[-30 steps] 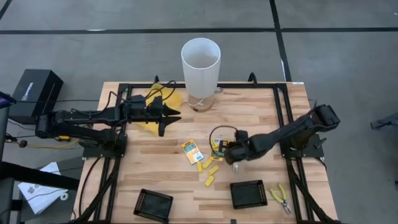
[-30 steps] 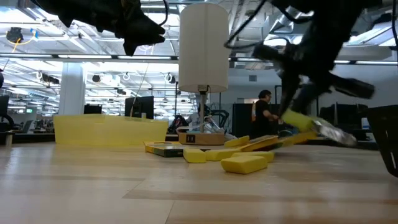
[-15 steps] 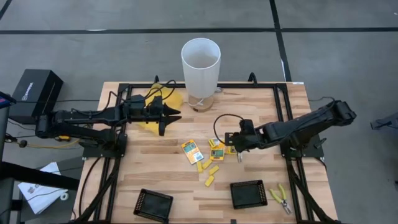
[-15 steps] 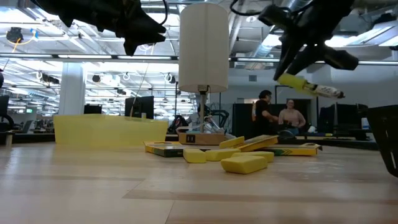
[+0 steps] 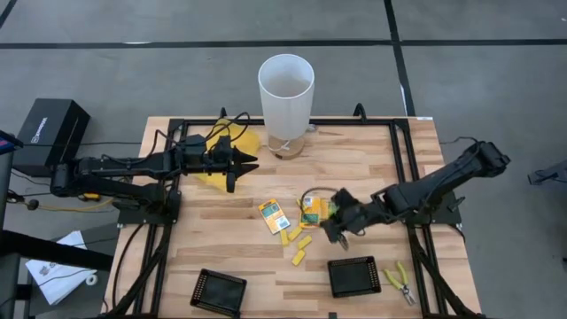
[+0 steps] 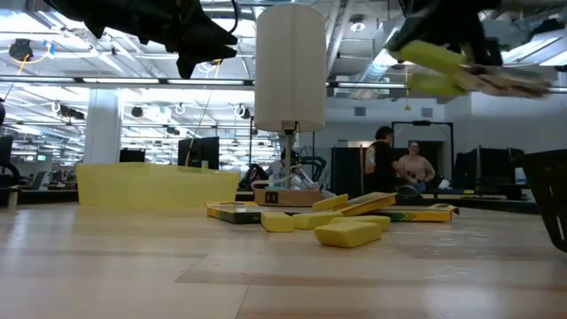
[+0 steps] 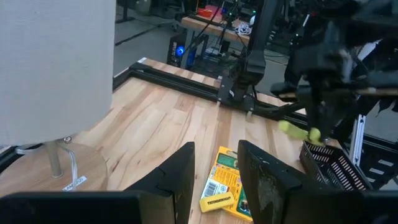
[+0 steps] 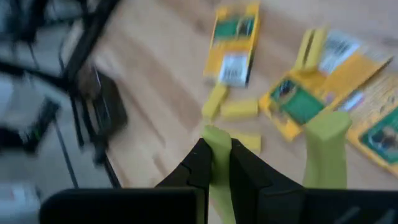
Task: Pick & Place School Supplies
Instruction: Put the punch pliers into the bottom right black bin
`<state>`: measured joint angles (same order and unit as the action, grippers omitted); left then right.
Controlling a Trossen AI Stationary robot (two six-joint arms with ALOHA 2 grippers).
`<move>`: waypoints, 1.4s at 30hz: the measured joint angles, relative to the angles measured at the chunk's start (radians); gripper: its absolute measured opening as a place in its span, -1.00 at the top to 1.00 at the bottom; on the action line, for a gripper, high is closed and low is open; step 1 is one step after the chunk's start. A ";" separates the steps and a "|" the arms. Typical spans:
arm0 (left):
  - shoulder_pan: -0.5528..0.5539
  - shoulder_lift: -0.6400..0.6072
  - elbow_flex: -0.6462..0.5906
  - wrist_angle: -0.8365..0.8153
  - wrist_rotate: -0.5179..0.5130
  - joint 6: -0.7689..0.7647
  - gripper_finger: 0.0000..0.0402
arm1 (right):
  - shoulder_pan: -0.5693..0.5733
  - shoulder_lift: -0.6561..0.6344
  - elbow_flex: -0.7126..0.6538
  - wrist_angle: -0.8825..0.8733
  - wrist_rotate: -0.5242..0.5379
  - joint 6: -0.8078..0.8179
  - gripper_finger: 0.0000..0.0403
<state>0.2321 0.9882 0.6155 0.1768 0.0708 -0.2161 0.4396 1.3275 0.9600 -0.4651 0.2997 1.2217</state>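
Right gripper (image 5: 339, 232) hangs above the middle of the surface (image 5: 372, 168), jaws clenched on the pliers (image 8: 273, 155) — one green-yellow handle sits pinched between the fingers (image 8: 200, 163), the other handle juts out beside them. From table height the pliers (image 6: 461, 69) are well up in the air, tilted, metal tip pointing away from the lamp (image 6: 291, 66).

Below and just beside that gripper lie the packets (image 5: 274, 215), yellow with green-white labels, and a few short yellow pieces (image 5: 299, 256) scattered near them. A black tray (image 5: 354, 276) sits at the near edge, close under the gripper; a second tray (image 5: 218, 291) lies further left, and another pair of pliers (image 5: 400, 283) rests right of the first tray.

Left gripper (image 5: 241, 168) waits over the yellow pouch (image 5: 235, 142), jaws parted, nothing in them.
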 joint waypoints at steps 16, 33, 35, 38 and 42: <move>0.000 0.000 0.000 0.004 -0.018 -0.054 0.41 | 0.221 0.065 0.000 0.082 -0.197 -0.230 0.88; -0.001 0.000 0.000 -0.016 -0.072 -0.080 0.41 | 0.274 0.279 0.000 0.152 -0.373 -0.443 0.88; -0.001 0.000 0.000 -0.021 -0.072 -0.080 0.41 | 0.274 0.295 0.000 0.169 -0.394 -0.449 0.88; -0.001 0.000 0.000 -0.024 -0.072 -0.080 0.41 | 0.274 0.319 0.000 0.165 -0.407 -0.454 0.88; -0.001 0.000 0.000 -0.028 -0.076 -0.079 0.41 | 0.272 0.333 0.000 0.157 -0.411 -0.463 0.88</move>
<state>0.2314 0.9882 0.6151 0.1484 -0.0053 -0.2951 0.7120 1.6604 0.9600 -0.3081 -0.1114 0.7587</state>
